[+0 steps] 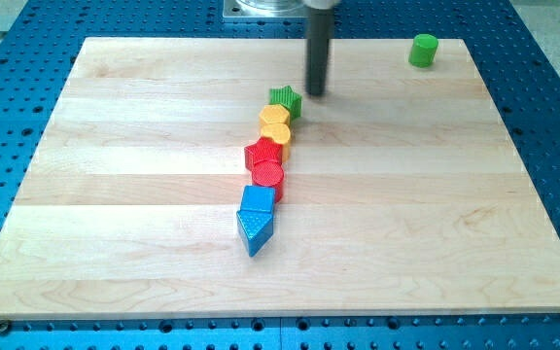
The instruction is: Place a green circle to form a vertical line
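A green circle block [423, 50] stands alone near the board's top right corner. A near-vertical line of blocks runs down the middle: a green star [284, 99] at the top, a yellow block [275, 118], a yellow heart [275, 135], a red block [262, 156], a red circle [267, 177], a blue square [258, 201] and a blue triangle [254, 229] at the bottom. My tip [315, 93] is just right of the green star, close to it, and far left of the green circle.
The wooden board [115, 194] lies on a blue perforated table [542, 117]. The arm's metal base [270, 8] shows at the view's top centre.
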